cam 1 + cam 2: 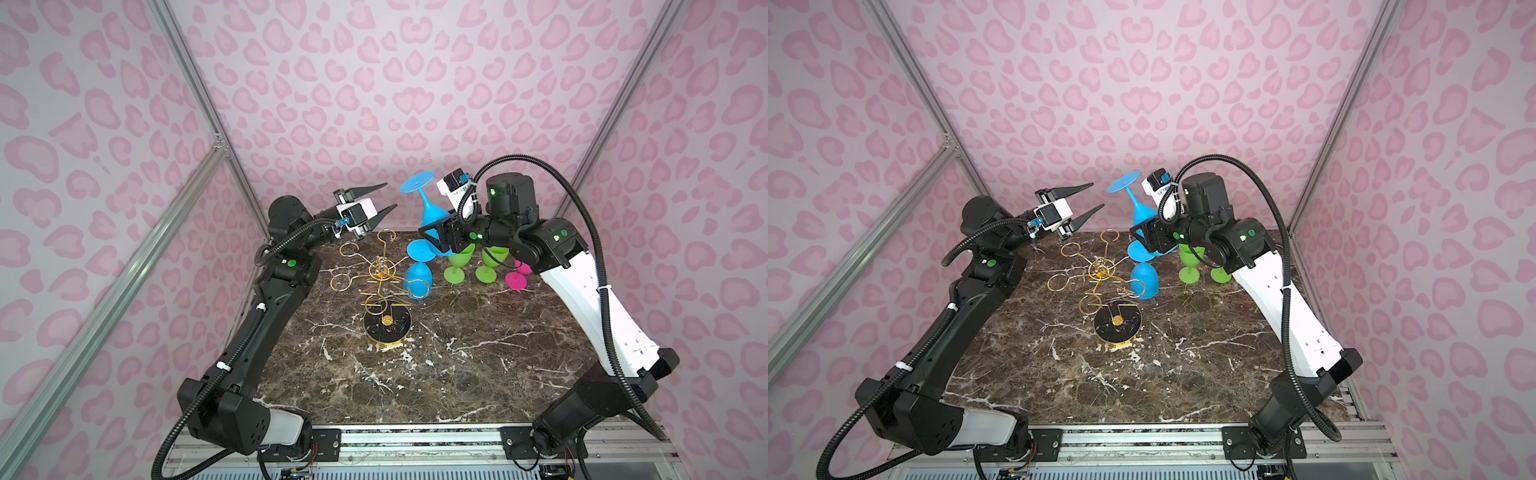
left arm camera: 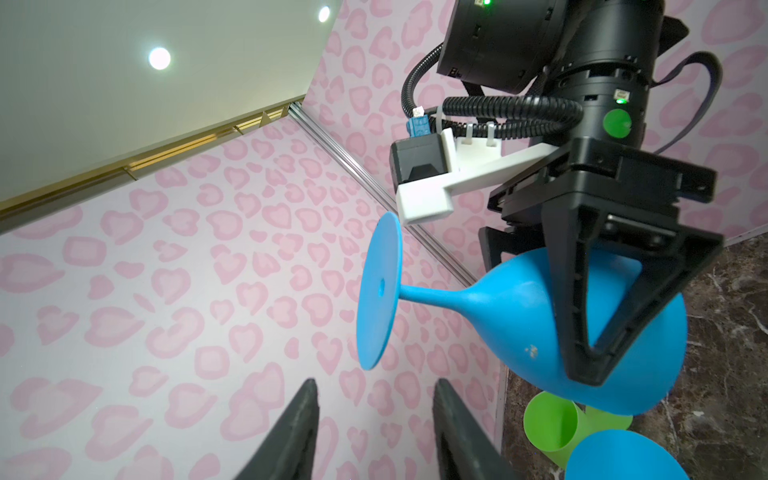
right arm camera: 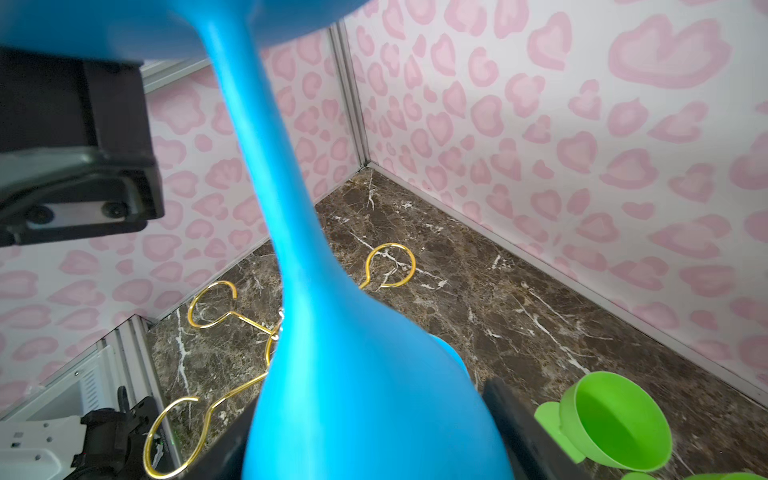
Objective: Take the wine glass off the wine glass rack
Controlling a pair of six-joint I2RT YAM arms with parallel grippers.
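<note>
My right gripper (image 1: 437,233) is shut on the bowl of a blue wine glass (image 1: 432,214), held aloft and tilted, with its foot pointing up toward the back wall. In the right wrist view the bowl (image 3: 353,395) fills the gap between the fingers. My left gripper (image 1: 391,195) hovers open and empty just left of that foot, and the foot (image 2: 380,291) lies a little beyond its tips (image 2: 376,382). The gold wire wine glass rack (image 1: 384,272) stands on its round black base (image 1: 387,328). A second blue wine glass (image 1: 419,276) hangs upside down from a right-hand arm.
Two green glasses (image 1: 457,266) (image 1: 492,264) and a pink one (image 1: 516,280) stand on the marble table (image 1: 415,382) at the back right, under my right arm. Pink patterned walls close in the back and both sides.
</note>
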